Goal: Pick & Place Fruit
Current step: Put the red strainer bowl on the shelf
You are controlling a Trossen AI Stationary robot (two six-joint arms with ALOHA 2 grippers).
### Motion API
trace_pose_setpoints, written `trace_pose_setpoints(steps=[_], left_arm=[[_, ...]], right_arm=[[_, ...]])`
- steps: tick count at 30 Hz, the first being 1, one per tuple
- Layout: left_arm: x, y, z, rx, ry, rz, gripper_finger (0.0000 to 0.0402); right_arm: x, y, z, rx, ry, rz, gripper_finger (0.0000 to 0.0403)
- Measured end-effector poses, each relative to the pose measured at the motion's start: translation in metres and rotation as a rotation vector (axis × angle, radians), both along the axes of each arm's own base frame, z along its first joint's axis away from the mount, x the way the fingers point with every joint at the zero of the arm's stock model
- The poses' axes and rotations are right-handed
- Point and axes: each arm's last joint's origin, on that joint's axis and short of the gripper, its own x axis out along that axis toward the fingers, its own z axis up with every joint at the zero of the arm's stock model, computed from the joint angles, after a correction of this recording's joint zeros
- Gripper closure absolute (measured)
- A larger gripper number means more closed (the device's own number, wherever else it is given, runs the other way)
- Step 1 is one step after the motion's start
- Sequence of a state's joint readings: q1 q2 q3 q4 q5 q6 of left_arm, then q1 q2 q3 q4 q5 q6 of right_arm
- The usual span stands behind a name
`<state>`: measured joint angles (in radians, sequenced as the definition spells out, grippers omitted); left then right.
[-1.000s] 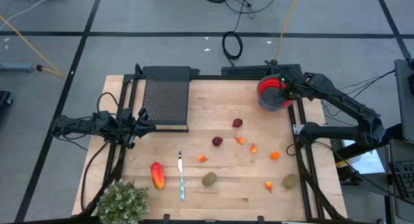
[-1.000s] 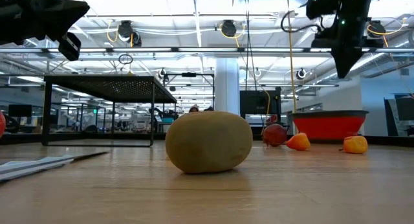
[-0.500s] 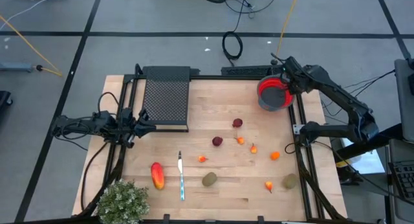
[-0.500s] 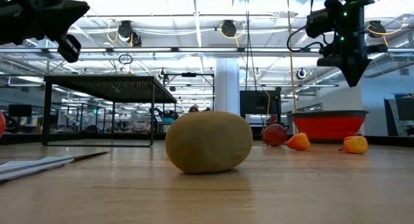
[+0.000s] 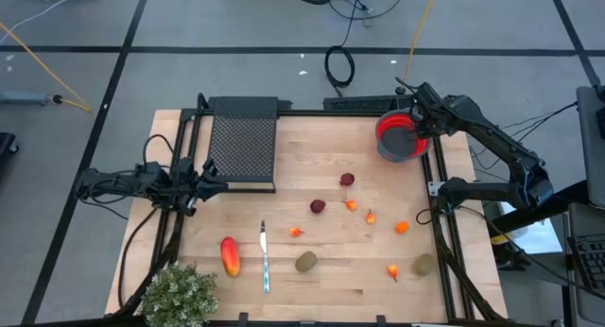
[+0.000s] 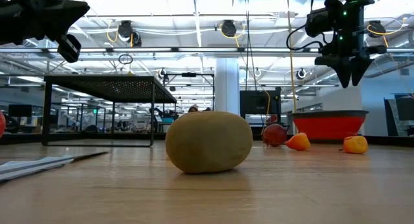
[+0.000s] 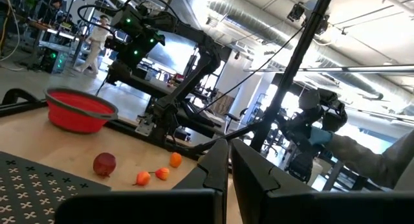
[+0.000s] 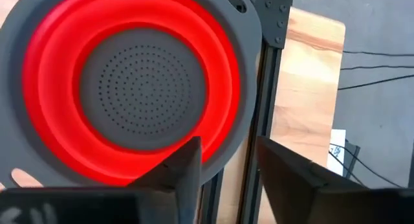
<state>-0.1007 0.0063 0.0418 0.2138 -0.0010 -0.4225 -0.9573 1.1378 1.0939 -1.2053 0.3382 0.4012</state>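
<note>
Wooden table (image 5: 321,261), two kiwis (image 5: 305,262), two red balls (image 5: 347,180)

Open board lies between the scattered fruit (image 5: 318,206); the mesh rack (image 5: 243,143) blocks the far-left corner.

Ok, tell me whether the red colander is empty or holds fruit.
Empty: the right wrist view shows the red colander's perforated grey bottom bare, with no fruit inside.

In the low view a kiwi-like oval (image 6: 208,142) blocks the tabletop behind it. The bushy plant (image 5: 178,296) is cut off by the high view's bottom edge. The tiny orange bits (image 5: 370,216) are too small to identify.
</note>
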Motion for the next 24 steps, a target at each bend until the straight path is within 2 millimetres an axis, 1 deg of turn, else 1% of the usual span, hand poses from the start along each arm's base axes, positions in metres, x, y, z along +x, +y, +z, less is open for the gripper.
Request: trace_pose_setpoints(steps=[5,9,13,17,21,24], left_arm=[[0.0,0.0,0.0,-0.001,0.0,0.0,0.0382],[0.0,0.0,0.0,-0.001,0.0,0.0,0.0382],[0.0,0.0,0.0,-0.001,0.0,0.0,0.0382],[0.0,0.0,0.0,-0.002,0.0,0.0,0.0382],[0.0,0.0,0.0,-0.002,0.0,0.0,0.0382],[0.0,0.0,0.0,-0.005,0.0,-0.001,0.0382]], right_arm=[[0.0,0.0,-0.003,-0.009,-0.021,-0.07,0.0217],[-0.003,0.004,-0.02,0.027,-0.02,-0.161,0.0202],[-0.008,0.009,-0.042,0.064,0.019,-0.255,0.0199],[-0.014,0.012,-0.059,0.08,0.039,-0.313,0.0201],[-0.015,0.009,-0.07,0.056,0.012,-0.338,0.0199],[-0.014,0.005,-0.074,0.021,-0.026,-0.346,0.0198]])
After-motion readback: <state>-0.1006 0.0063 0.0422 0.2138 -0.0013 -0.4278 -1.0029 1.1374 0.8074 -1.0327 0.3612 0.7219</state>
